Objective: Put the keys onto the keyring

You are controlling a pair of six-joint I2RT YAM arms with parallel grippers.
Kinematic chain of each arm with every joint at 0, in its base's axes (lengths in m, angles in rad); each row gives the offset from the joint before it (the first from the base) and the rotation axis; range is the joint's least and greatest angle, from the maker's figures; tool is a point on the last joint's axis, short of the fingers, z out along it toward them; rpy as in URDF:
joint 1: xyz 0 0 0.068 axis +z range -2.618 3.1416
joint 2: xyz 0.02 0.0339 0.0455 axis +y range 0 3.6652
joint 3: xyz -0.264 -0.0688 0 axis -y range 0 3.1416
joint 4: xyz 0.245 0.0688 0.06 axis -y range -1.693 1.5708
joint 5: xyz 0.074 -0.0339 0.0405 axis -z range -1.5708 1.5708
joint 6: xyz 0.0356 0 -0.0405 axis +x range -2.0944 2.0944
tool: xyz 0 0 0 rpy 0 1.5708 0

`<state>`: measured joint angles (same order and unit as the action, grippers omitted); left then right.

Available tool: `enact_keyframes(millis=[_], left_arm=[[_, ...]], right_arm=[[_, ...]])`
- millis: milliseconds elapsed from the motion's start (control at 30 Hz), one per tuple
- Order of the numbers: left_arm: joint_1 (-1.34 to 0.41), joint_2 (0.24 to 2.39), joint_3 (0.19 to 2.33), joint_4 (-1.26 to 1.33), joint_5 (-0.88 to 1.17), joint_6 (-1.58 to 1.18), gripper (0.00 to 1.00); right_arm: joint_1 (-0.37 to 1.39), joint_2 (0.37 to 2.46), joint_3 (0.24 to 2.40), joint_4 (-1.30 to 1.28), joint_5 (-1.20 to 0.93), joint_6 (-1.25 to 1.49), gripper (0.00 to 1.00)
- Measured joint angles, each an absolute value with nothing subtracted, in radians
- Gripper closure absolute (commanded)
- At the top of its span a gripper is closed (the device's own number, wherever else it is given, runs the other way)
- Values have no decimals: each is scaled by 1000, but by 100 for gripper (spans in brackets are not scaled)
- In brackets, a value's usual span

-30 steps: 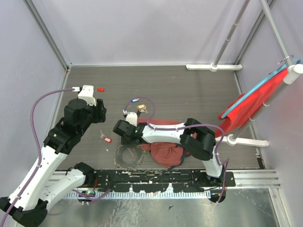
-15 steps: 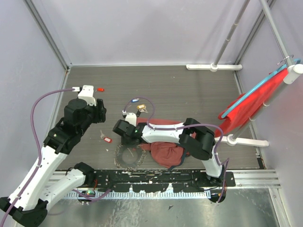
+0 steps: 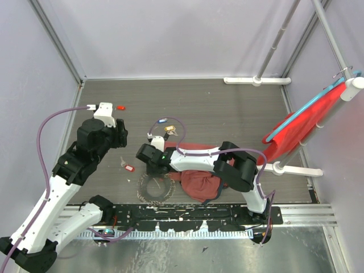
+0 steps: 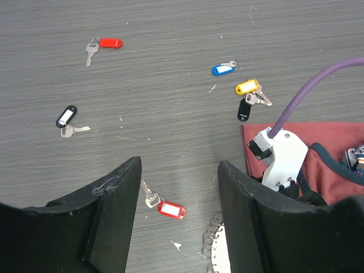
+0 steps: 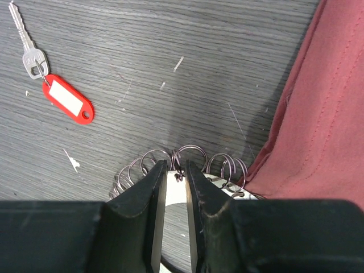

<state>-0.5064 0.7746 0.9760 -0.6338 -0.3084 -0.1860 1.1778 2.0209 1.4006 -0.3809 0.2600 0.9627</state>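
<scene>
Here we go: the right gripper [image 5: 176, 170] is down by the near edge of the desk [image 3: 227, 108], closing on a wire loop of the keyring [image 3: 149, 195], which lies flat just beside the dark-red bag [image 3: 199, 183]. We see the left gripper [image 4: 179, 165] hovering released, fingers wide, above a red key [image 4: 170, 209] close to the keyring. Toward the far edge lie a blue key [image 4: 223, 69] and a yellow key [image 4: 247, 87]; a black key [image 4: 66, 116] sits nearer the left edge.

Spread claw [image 4: 179, 166], keys [image 4: 172, 210] scattered about
</scene>
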Motion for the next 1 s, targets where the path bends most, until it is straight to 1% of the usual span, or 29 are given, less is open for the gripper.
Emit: enact_keyframes(millis=[100, 233, 400, 633, 733, 900, 1000], left_arm=[[-506, 775, 976, -633, -308, -186, 37], [-506, 775, 976, -633, -309, -185, 37], [-506, 774, 976, -633, -309, -184, 37], [-506, 773, 976, -634, -310, -184, 37], [-506, 768, 976, -634, -309, -185, 37], [-506, 743, 976, -634, -293, -186, 34], [-506, 719, 976, -634, -266, -184, 29]], right_arm=[[1178, 2025, 1401, -381, 259, 963, 78], [1177, 2025, 1401, -381, 256, 962, 85], [1177, 2025, 1401, -380, 255, 957, 99], [1177, 2021, 1393, -354, 260, 913, 99], [1177, 1988, 1363, -343, 267, 864, 99], [1177, 1857, 1312, -331, 280, 753, 99], [1177, 1745, 1259, -291, 274, 685, 99]])
